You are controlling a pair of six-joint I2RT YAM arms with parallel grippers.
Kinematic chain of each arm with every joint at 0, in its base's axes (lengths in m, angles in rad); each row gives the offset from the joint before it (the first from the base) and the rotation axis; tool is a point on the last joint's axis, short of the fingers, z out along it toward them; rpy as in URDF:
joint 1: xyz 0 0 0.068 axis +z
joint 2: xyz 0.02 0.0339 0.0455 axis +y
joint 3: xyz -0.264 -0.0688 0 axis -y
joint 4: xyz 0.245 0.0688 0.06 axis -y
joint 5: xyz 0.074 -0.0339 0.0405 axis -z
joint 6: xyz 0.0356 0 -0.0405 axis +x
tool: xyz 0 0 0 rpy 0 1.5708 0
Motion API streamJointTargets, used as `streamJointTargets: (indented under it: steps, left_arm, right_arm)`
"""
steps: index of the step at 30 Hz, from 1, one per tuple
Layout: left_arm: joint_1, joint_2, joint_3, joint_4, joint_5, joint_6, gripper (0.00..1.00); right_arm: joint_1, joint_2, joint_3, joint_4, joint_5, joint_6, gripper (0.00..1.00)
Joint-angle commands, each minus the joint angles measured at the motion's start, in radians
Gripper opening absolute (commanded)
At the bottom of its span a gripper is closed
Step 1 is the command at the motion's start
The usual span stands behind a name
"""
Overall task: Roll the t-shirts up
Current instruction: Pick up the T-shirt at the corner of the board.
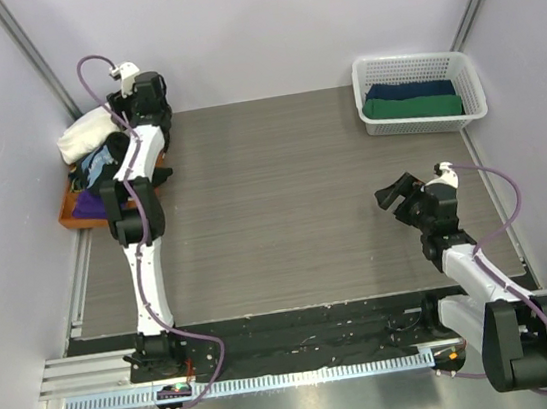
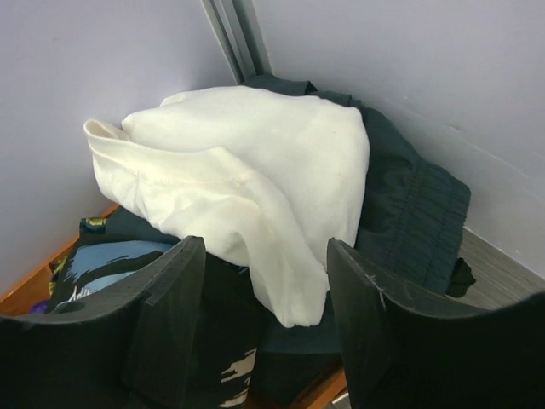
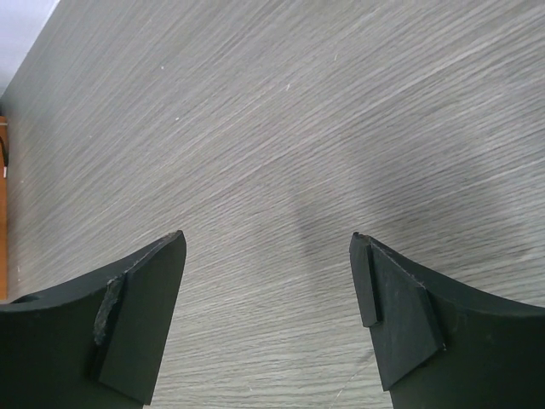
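From above, the left arm reaches to the far-left corner of the worktop [image 1: 272, 195], where the left tool [image 1: 119, 122] sits against a heap of t-shirts lying on the orange tray [image 1: 71, 215]. The cream-white shirt [image 1: 83, 139] tops the heap, with the black shirt with pale-blue print [image 1: 97, 167] nearer and the purple shirt [image 1: 87, 202] nearest. From this view I cannot tell how wide the left tool stands. At the far right, the white lattice basket [image 1: 423, 125] holds a navy shirt [image 1: 410, 89] with a green shirt [image 1: 412, 106] on its near side. The right tool [image 1: 396, 191] hangs over bare worktop at the right, well apart from both basket and heap, with its fingers spread.

In the left wrist view, the left tool [image 2: 264, 256] stands parted, not clamped. A hanging fold of the cream-white shirt [image 2: 247, 162] drops into the gap, close against the right finger and apart from the left one. The dark teal shirt [image 2: 409, 204] lies under and behind the cream one, spreading right. The black printed shirt [image 2: 111, 264] shows at lower left, beside the tray's edge [image 2: 34, 290].

In the right wrist view, the right tool [image 3: 268, 247] is wide and holds nothing. Only grey wood-grain worktop [image 3: 298, 128] shows between its fingers, with a sliver of orange at the left edge.
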Motion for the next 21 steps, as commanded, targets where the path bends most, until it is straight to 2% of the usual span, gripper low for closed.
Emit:
streamJointTargets:
  steps: [1,6,7,9,10,11,12,15,21]
  left_arm:
    - [0.037,0.047,0.08,-0.044,0.029,-0.046,0.64]
    - [0.052,0.131,0.136,-0.059,0.041,-0.053,0.62]
    - [0.057,0.141,0.14,-0.062,0.044,-0.061,0.58]
    - [0.062,0.154,0.138,-0.068,0.035,-0.067,0.37]
    - [0.06,0.148,0.133,-0.062,0.021,-0.064,0.14]
    - [0.06,0.141,0.106,-0.048,0.012,-0.064,0.04]
    - [0.06,0.107,0.083,-0.012,-0.006,-0.058,0.0]
    - [0.057,0.025,0.011,0.056,-0.023,-0.059,0.0]
    - [0.013,-0.111,-0.008,0.093,-0.094,-0.055,0.0]
  right_arm:
    - [0.002,-0.023,-0.004,0.039,0.0,-0.025,0.87]
    - [0.003,-0.015,-0.001,0.044,-0.001,-0.024,0.87]
    - [0.002,-0.014,-0.001,0.045,-0.001,-0.024,0.86]
    - [0.002,-0.015,-0.001,0.046,0.0,-0.025,0.86]
    - [0.003,-0.015,-0.001,0.047,0.002,-0.024,0.86]
    - [0.003,-0.015,-0.001,0.046,0.002,-0.025,0.86]
    - [0.002,-0.015,-0.003,0.046,0.005,-0.027,0.85]
    - [0.002,-0.017,-0.003,0.044,0.007,-0.025,0.85]
    - [0.003,-0.024,-0.003,0.038,0.008,-0.025,0.83]
